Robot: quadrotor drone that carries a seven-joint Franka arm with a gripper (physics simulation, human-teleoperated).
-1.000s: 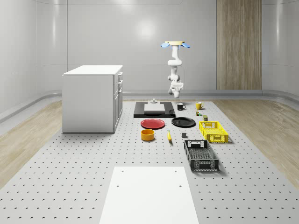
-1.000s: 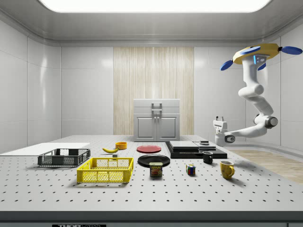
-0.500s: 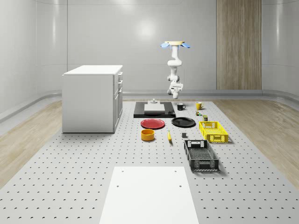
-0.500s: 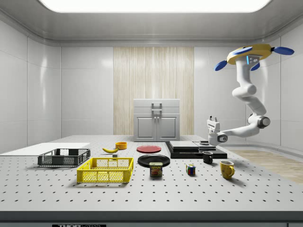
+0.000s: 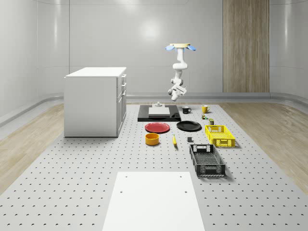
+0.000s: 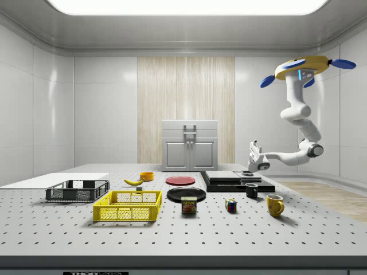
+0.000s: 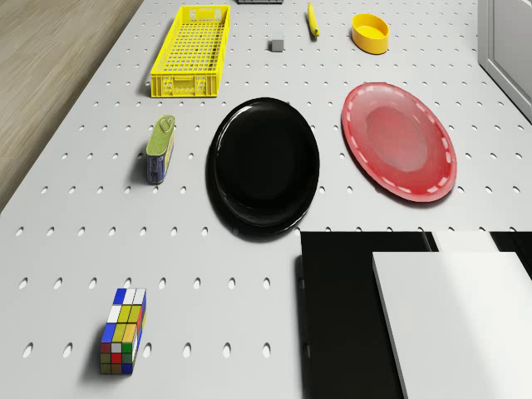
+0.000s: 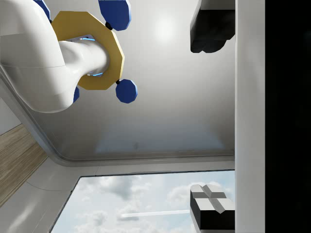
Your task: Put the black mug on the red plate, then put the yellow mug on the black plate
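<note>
- Drone hovers high over the far end of the grey perforated table, arm hanging below it.
- Gripper tilted upward, in the air above the flat black slab carrying a white block. Wrist view: fingertips well apart, nothing between them, so the hand is released and empty.
- Glossy black mug stands upright on the table just beside the slab. Glossy yellow mug is near it, farther to the whole-scene view's right. Neither mug is on a plate.
- Round red plate and round black plate lie side by side, both bare, nearer the camera than the mugs.
- Handling, judged: the black mug looks rigid, light and smooth-glazed, so likely slippery. Best hold is across the rim wall from above, clear of the handle; which way the handle faces is too small to tell.
- Step in hand, judged: first pick not yet begun. The gripper must turn downward before descending.
- Surface: flat, hard, regular holes. A set-down mug should stand steady.
- Room: pale panelled walls, one wood-panel strip, wood floor around the table; white cabinet on the whole-scene view's left.
</note>
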